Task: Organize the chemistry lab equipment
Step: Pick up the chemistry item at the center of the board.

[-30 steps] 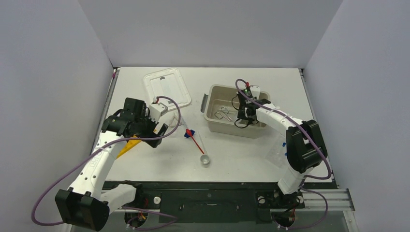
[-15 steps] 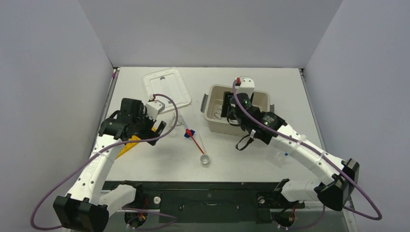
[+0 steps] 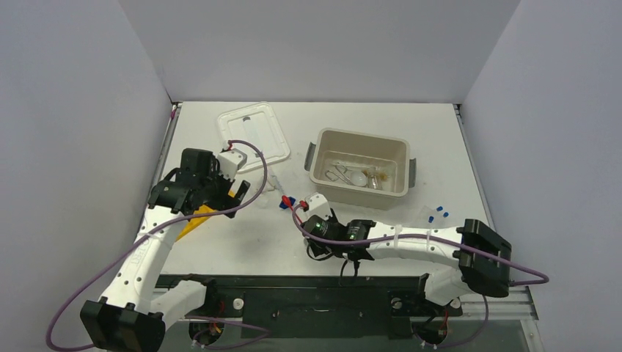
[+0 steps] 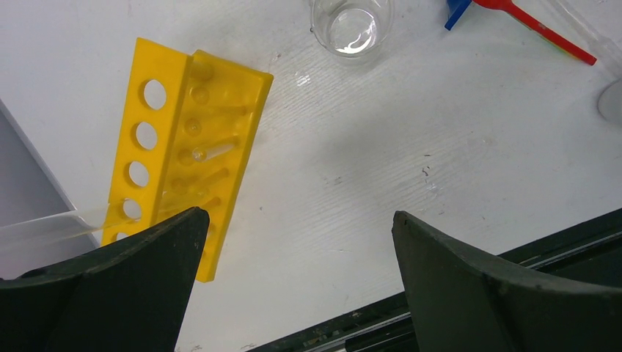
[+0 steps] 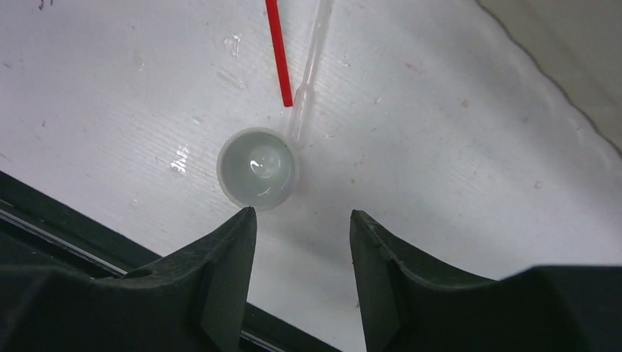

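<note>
My left gripper [image 3: 238, 194] [image 4: 301, 216] hangs open and empty over the table beside the yellow holed tube rack [image 4: 183, 147] [image 3: 192, 221], which lies flat. A clear beaker [image 4: 352, 26] stands beyond the rack, and a clear test tube [image 4: 44, 227] sticks out at its left. My right gripper [image 3: 317, 240] [image 5: 302, 213] is open low over the front of the table, with nothing between its fingers. A small round clear vial [image 5: 257, 169] sits just past its left fingertip. The red spatula [image 5: 277, 51] [image 3: 295, 210] and a clear thin tube [image 5: 312, 73] lie beyond the vial.
The beige tub [image 3: 323, 182] at the back right holds metal tongs [image 3: 339, 173] and glassware. The white lid [image 3: 253, 132] lies at the back left. Blue caps [image 3: 438, 210] sit right of the tub. The table's black front edge [image 5: 73, 235] runs close under my right gripper.
My right arm has left the tub and swung down to the front middle of the table, over the small vial, with its jaws wider. The left arm has barely moved.
</note>
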